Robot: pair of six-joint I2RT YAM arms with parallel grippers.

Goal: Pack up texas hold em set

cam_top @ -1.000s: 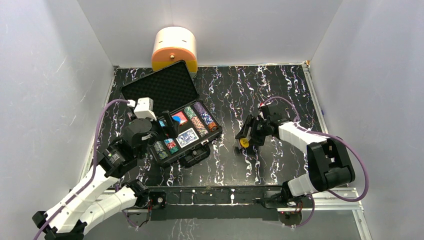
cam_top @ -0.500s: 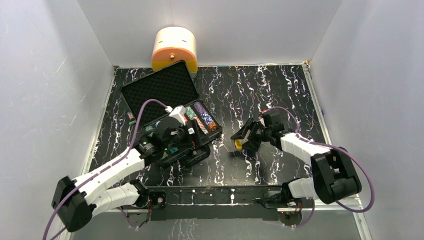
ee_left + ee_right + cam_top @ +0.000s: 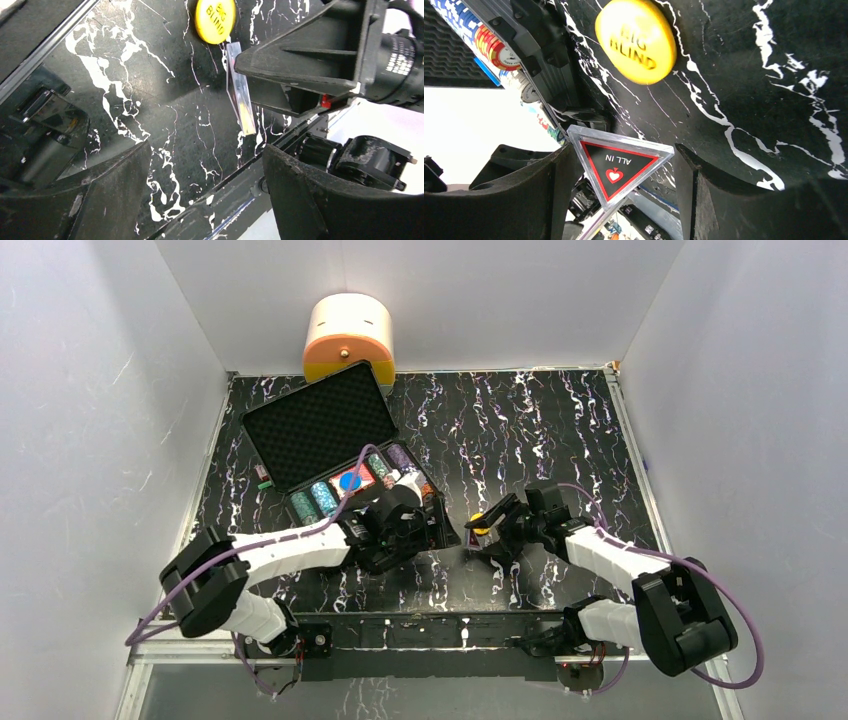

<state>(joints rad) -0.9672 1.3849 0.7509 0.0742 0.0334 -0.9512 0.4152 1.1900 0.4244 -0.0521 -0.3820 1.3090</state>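
Note:
The black case (image 3: 425, 533) lies open at the left of the mat, its foam lid (image 3: 318, 425) back and rows of chips (image 3: 318, 500) and a blue disc (image 3: 349, 481) inside. My left gripper (image 3: 440, 532) reaches past the case's front right corner; in the left wrist view it (image 3: 205, 187) stands open over bare mat with nothing between its fingers. A yellow "BIG BLIND" disc (image 3: 635, 40) lies flat on the mat (image 3: 481, 530) (image 3: 215, 20). Just beside it, my right gripper (image 3: 621, 180) is shut on a clear triangular "ALL IN" marker (image 3: 620, 165), seen edge-on (image 3: 241, 97) from the left wrist.
A cream-and-orange rounded container (image 3: 349, 335) stands at the back wall behind the case. A small object (image 3: 263, 476) lies on the mat left of the case. The case's side wall (image 3: 541, 47) is close to the right gripper. White walls enclose the mat.
My left arm has swung from the case's left side across its front to its right corner, jaws narrowing slightly. The right gripper moved a little nearer, still on the triangle.

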